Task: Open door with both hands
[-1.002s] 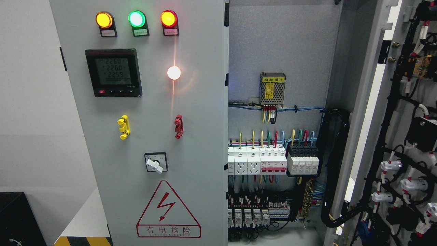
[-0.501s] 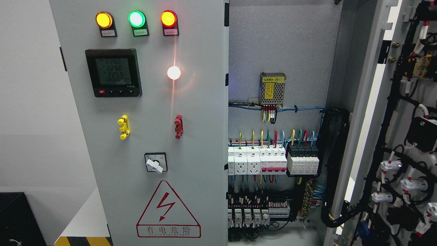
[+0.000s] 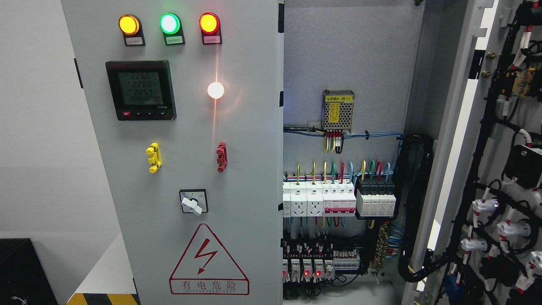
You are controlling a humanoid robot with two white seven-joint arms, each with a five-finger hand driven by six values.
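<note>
No hand in frame, left or right, so hand state not visible; positions below given within the view instead.

Right-hand grey steel cabinet door (image 3: 470, 140) swung fully open at frame right, inner face showing black cable looms (image 3: 487, 178) and white connector plugs (image 3: 487, 205). Left-hand grey steel door panel (image 3: 237, 140) closed or nearly so, face-on to camera, its right edge meeting the open bay.

On left panel: amber, green and red round pilot lamps (image 3: 169, 23) lit along top; black digital power meter (image 3: 140, 90) below; bright white round lamp (image 3: 215, 90) beside meter; yellow plastic latch handle (image 3: 153, 157) and red plastic latch handle (image 3: 221, 156) mid-panel; white rotary selector switch (image 3: 193, 202); red triangular shock-warning label (image 3: 208, 260) at bottom.

Inside bay: perforated metal power supply with yellow label (image 3: 337, 110), row of white breakers and sockets (image 3: 317, 201), black surge modules (image 3: 376, 199), lower row of relay modules (image 3: 313, 267).

Change versus half a second back: small red LEDs now lit on relay row, meter middle line reading about the same. Doors, panel, camera framing unmoved. Electrical flicker only, no mechanical progress.

Judgement: right door done, arms withdrawn or idle. Either task complete or left panel next; latch handles likely grip points. Live cabinet, so keep reach off exposed wiring.
</note>
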